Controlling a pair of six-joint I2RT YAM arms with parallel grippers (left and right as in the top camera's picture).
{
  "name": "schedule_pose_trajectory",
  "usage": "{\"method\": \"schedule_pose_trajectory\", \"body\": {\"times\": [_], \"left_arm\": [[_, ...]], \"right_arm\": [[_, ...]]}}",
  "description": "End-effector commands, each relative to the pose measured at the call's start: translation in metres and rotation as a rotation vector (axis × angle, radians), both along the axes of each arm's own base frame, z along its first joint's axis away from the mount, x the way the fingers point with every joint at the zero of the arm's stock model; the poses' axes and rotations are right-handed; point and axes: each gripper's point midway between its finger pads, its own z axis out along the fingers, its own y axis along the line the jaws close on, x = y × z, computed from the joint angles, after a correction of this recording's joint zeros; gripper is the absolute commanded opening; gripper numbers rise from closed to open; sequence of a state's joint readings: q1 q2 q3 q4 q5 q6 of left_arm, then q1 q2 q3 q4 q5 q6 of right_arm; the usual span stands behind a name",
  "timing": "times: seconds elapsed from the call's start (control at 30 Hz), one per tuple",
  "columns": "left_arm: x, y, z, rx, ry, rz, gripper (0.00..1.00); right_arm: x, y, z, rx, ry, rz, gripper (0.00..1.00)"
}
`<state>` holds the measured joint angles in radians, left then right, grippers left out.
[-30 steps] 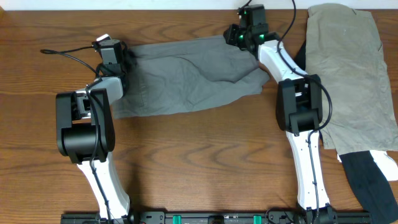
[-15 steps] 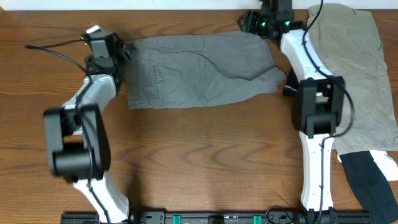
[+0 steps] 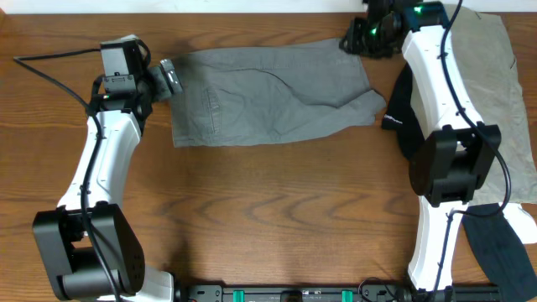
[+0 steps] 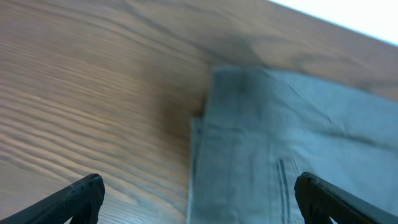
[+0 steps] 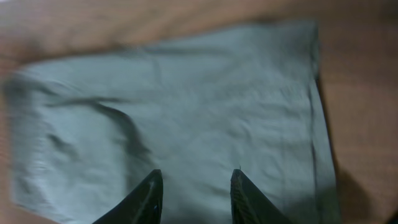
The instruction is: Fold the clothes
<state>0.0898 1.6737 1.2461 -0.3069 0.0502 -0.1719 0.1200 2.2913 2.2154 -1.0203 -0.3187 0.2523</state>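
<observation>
One wrinkled grey pair of shorts (image 3: 268,92) is lying flat before you; your left gripper (image 4: 199,186) is gaping wide, your right gripper (image 5: 196,193) standing narrowly parted.

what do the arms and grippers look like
The left arm and right arm have white links and bulky black joints, with black cables running along them. The left gripper and right gripper each have two black tapered fingers. Green lights glow by the right wrist.
</observation>
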Motion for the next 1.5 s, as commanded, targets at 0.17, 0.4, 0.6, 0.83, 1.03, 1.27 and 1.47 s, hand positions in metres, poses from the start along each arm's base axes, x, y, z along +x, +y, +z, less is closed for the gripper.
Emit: {"method": "schedule_pose_trajectory", "body": {"times": [0.17, 0.4, 0.6, 0.83, 1.03, 1.27, 1.47], "left_arm": [[0.003, -0.028, -0.032, -0.078, 0.064, -0.185, 0.99], [-0.006, -0.032, -0.045, -0.104, 0.122, -0.194, 0.96], [-0.023, -0.022, -0.054, -0.123, 0.203, -0.163, 0.96], [-0.029, -0.001, -0.054, -0.186, 0.209, -0.118, 0.95], [-0.029, -0.001, -0.052, -0.202, 0.212, -0.135, 0.95], [-0.027, -0.012, -0.073, -0.256, 0.242, -0.189, 0.98], [-0.014, -0.011, -0.093, -0.252, 0.232, -0.200, 0.98]], "right_arm": [[-0.015, -0.018, -0.043, -0.079, 0.094, 0.023, 0.37], [-0.013, -0.027, -0.057, -0.118, 0.106, 0.019, 0.01], [-0.020, -0.025, -0.100, -0.122, 0.196, 0.032, 0.01], [-0.027, -0.018, -0.137, -0.134, 0.264, 0.045, 0.01], [-0.030, -0.018, -0.153, -0.139, 0.293, 0.045, 0.01], [-0.032, -0.017, -0.158, -0.140, 0.304, 0.048, 0.01], [-0.032, -0.016, -0.158, -0.140, 0.302, 0.050, 0.01]]}}
